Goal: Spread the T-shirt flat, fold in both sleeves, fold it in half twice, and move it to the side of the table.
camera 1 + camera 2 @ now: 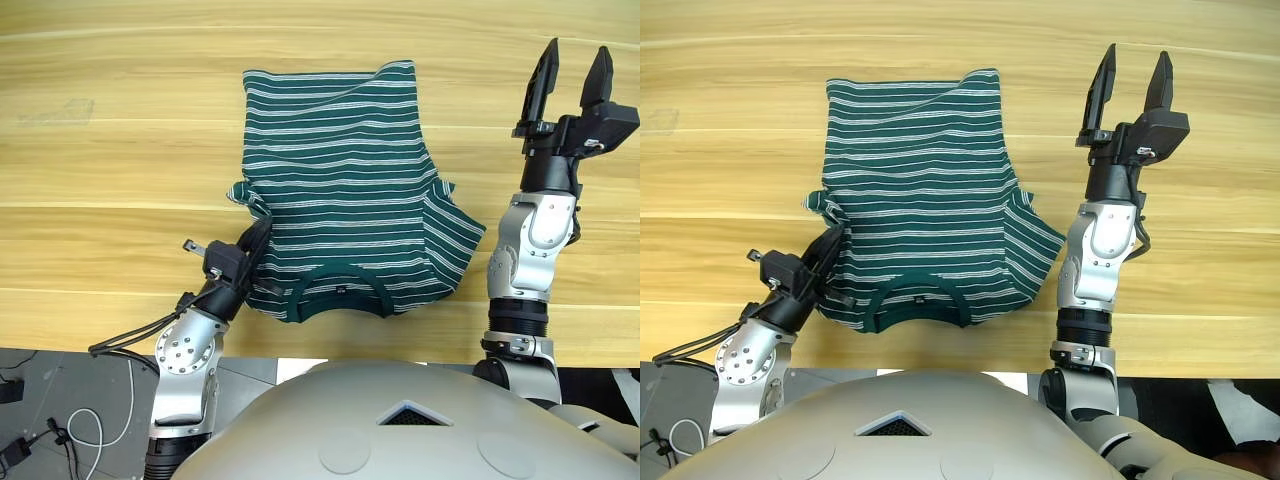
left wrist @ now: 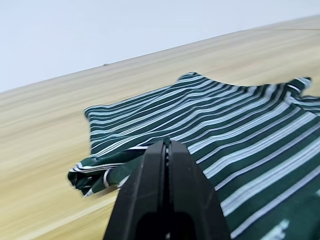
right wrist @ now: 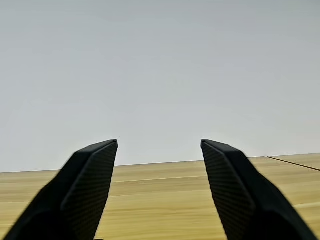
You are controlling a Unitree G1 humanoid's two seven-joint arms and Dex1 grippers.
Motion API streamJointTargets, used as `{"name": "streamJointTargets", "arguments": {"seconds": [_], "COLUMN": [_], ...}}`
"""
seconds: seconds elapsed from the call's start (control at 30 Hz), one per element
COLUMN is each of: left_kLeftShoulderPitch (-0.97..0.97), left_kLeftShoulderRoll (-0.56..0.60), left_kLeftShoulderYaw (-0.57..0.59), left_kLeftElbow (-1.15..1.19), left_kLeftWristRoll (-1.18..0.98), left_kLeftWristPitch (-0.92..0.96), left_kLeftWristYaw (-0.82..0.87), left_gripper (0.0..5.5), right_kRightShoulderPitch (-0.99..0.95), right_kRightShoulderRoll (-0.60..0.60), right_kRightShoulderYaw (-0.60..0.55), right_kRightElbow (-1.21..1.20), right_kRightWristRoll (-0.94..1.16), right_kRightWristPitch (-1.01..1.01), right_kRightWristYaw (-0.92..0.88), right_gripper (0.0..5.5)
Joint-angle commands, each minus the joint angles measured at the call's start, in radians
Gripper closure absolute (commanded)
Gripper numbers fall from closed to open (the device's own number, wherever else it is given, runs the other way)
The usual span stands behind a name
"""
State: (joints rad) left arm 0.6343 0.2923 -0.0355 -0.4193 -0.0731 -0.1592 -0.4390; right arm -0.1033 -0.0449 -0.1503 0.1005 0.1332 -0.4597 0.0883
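From the left eye view, you see the striped T-shirt (image 1: pixel 345 170) lying on the wooden table (image 1: pixel 120 150), collar (image 1: pixel 338 280) toward you at the near edge and hem at the far side, so its long axis runs straight away from you; the left sleeve (image 1: pixel 245 192) sits bunched in against the body of the shirt, while the right sleeve (image 1: pixel 455 240) juts out sideways, not yet folded. The left pincer (image 1: pixel 262 228) is held above the table at the shirt's near left shoulder, by its edge; the right pincer (image 1: pixel 576 55) hangs raised over bare wood, well apart from the cloth, fingers spread wide. In the left wrist view, the left pincer (image 2: pixel 166 145) shows its fingers pressed together with the stripes just beyond the tip; you cannot tell whether any cloth is caught between them, and none shows in the slit. In the right wrist view, the right pincer (image 3: pixel 159 145) is spread, with only table planks (image 3: pixel 160 200) ahead of it. Your next fold likely turns on that jutting right sleeve: it lies to the right pincer's left and nearer to you than the fingertips, so the right arm is the closer one, and it would need to come back and down to reach the cloth.
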Motion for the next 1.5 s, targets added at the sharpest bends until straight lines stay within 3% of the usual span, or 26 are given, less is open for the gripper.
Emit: {"name": "streamJointTargets", "arguments": {"seconds": [0.03, 0.33, 0.6, 1.13, 1.5], "left_kLeftShoulderPitch": [0.015, 0.032, 0.015, 0.021, 0.039], "left_kLeftShoulderRoll": [0.023, 0.032, 0.092, 0.148, 0.174], "left_kLeftShoulderYaw": [-0.027, -0.042, -0.068, -0.111, -0.144], "left_kLeftElbow": [0.017, 0.016, 0.074, 0.093, 0.064], "left_kLeftWristRoll": [0.022, 0.006, 0.181, 0.236, 0.224], "left_kLeftWristPitch": [-0.026, -0.022, -0.049, -0.053, -0.058], "left_kLeftWristYaw": [-0.016, -0.019, 0.011, 0.005, -0.026], "left_gripper": [5.48, 5.48, 5.48, 5.48, 3.46], "right_kRightShoulderPitch": [-0.011, 0.006, 0.013, 0.014, 0.020], "right_kRightShoulderRoll": [-0.007, -0.007, -0.004, -0.002, -0.005], "right_kRightShoulderYaw": [0.003, 0.005, 0.008, 0.017, 0.025], "right_kRightElbow": [0.005, -0.011, -0.017, -0.007, 0.003], "right_kRightWristRoll": [-0.013, -0.013, -0.010, -0.012, -0.014], "right_kRightWristPitch": [-0.006, -0.004, -0.002, -0.005, -0.006], "right_kRightWristYaw": [-0.002, -0.002, -0.002, -0.002, 0.001], "right_gripper": [2.40, 2.40, 2.40, 2.40, 2.40]}}
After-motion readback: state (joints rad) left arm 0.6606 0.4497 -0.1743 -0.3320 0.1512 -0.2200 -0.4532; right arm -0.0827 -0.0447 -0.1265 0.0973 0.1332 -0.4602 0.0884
